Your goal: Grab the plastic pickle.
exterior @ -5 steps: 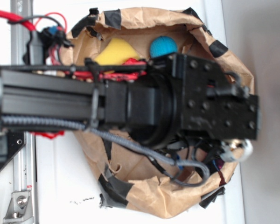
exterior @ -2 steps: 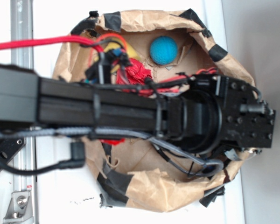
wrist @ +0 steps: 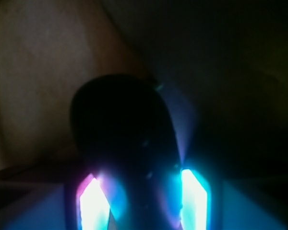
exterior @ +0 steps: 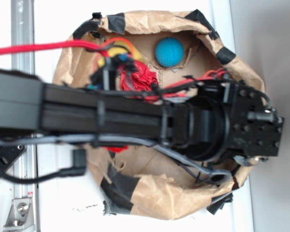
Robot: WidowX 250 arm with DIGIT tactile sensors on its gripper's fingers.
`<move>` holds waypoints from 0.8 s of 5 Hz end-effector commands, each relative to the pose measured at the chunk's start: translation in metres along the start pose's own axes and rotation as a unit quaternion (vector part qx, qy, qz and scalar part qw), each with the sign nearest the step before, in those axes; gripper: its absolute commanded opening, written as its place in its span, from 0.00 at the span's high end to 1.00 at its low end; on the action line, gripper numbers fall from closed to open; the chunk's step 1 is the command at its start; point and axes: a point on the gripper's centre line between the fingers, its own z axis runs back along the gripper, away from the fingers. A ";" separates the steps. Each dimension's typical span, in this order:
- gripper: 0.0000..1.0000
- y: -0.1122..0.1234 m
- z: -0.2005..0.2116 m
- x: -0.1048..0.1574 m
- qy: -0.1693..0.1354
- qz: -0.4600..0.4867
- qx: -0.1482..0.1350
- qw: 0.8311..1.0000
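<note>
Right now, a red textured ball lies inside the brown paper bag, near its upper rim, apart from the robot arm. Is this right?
Not quite: the ball is blue, not red. The exterior view shows it clearly. The rest holds: it lies inside the brown paper bag, near the upper rim, apart from the robot arm. The red you may have noticed belongs to the crumpled object and the cables near it.

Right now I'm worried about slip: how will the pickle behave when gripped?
The pickle looks rounded, with small glints, so it is probably smooth and could squirt out from between the fingers. Its rounded shape suggests it may roll if nudged. Stiffness can't be judged in this dark view.
</note>
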 end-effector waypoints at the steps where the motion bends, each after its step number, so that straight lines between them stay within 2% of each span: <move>1: 1.00 -0.003 0.110 -0.042 -0.103 0.131 0.080 0.983; 2: 1.00 -0.016 0.149 -0.061 -0.097 0.251 0.044 0.962; 3: 1.00 -0.035 0.158 -0.062 -0.103 0.369 0.022 0.923; 4: 1.00 -0.043 0.159 -0.062 -0.123 0.448 -0.001 0.886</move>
